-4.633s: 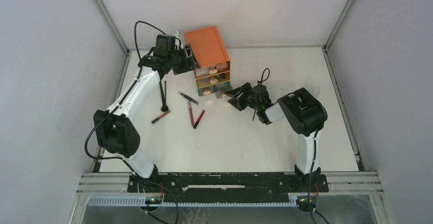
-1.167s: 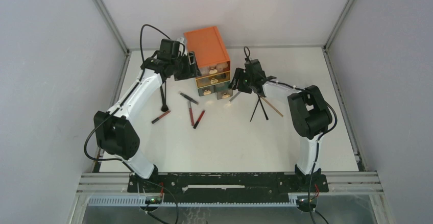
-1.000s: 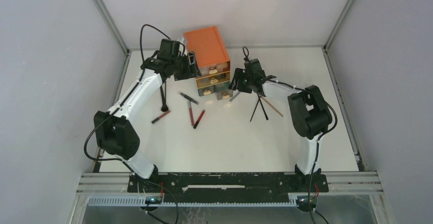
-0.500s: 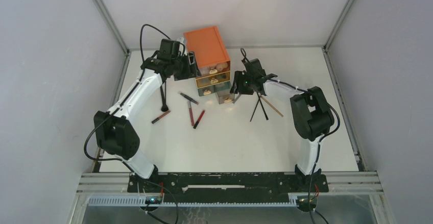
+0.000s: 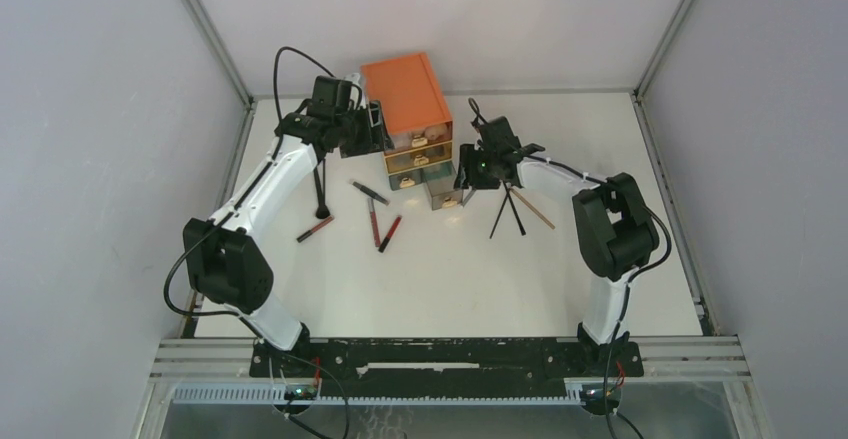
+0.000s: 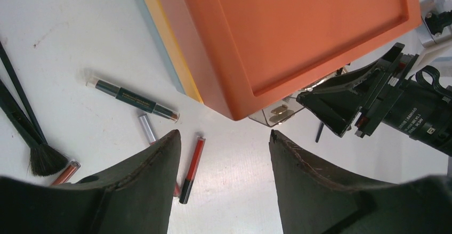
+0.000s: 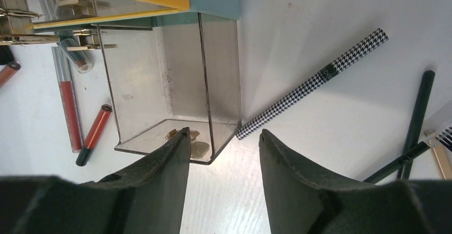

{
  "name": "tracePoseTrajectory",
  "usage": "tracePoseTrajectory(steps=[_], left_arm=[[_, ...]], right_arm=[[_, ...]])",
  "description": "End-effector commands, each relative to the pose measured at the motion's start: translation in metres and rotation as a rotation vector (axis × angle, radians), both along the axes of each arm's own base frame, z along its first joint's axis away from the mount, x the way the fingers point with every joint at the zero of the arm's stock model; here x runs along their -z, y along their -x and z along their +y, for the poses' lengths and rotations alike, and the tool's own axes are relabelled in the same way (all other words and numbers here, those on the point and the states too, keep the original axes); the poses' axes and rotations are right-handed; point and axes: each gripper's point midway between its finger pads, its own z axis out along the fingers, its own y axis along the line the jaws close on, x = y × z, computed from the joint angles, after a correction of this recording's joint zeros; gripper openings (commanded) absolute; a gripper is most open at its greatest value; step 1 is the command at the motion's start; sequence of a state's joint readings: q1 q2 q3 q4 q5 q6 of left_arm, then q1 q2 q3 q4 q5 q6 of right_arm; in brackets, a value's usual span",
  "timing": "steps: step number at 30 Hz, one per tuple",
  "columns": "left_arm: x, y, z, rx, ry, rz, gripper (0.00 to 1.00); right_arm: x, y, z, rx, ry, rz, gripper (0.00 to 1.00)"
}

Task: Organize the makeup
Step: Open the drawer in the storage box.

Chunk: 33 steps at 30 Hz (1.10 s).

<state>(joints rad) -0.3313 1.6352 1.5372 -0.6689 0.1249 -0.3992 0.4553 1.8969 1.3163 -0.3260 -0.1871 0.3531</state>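
Note:
The orange chest (image 5: pixel 405 91) stands at the back centre, and its clear bottom drawer (image 5: pixel 443 195) is pulled out. My right gripper (image 5: pixel 466 173) is open at the drawer's front right corner. In the right wrist view (image 7: pixel 224 138), one fingertip (image 7: pixel 181 138) overlaps the gold knob (image 7: pixel 187 135) on the drawer (image 7: pixel 170 85). My left gripper (image 5: pixel 376 127) is open and empty beside the chest's left side (image 6: pixel 224 135). Red pencils (image 5: pixel 390 232), a dark pencil (image 5: pixel 370 192) and a black brush (image 5: pixel 320 189) lie left of the drawer. A checkered pencil (image 7: pixel 314 82) lies right of it.
Thin black brushes (image 5: pixel 505 214) and a beige-handled one (image 5: pixel 532 209) lie right of the drawer, under the right forearm. Another red pencil (image 5: pixel 315 227) lies farther left. The two upper drawers hold small items. The booth walls stand close behind the chest.
The right arm shifted a little beside the chest, and brushes now lie to its right. In the last second the right gripper drew toward the near side and the bottom drawer slid farther out.

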Motion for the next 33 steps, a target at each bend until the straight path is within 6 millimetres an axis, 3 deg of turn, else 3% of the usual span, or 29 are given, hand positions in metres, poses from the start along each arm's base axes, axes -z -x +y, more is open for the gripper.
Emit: tracePoseTrajectory(steps=[1,9,14,20,22,25,33], left_arm=[[-0.030,0.002,0.004,0.004,0.006,-0.081,0.66],[-0.031,0.002,0.002,0.011,0.017,-0.080,0.66],[-0.039,0.005,-0.006,0.045,0.010,-0.109,0.66],[-0.062,0.024,-0.010,0.121,-0.171,-0.373,0.66],[-0.065,0.036,-0.020,0.177,-0.198,-0.456,0.69],[-0.050,0.039,-0.023,0.232,-0.272,-0.471,0.72],[-0.008,0.006,-0.013,0.155,-0.468,-0.344,0.67]], right_arm=[[0.007,0.040,-0.024,-0.043,0.113,0.080,0.57],[0.000,0.040,-0.020,-0.044,0.082,0.074,0.58],[-0.013,0.026,-0.010,0.002,0.018,0.028,0.62],[-0.024,0.001,0.005,0.064,-0.133,0.007,0.63],[-0.025,-0.006,0.009,0.074,-0.174,0.009,0.63],[-0.025,-0.010,0.012,0.077,-0.202,0.015,0.63],[-0.018,-0.012,0.012,0.093,-0.201,0.033,0.63]])
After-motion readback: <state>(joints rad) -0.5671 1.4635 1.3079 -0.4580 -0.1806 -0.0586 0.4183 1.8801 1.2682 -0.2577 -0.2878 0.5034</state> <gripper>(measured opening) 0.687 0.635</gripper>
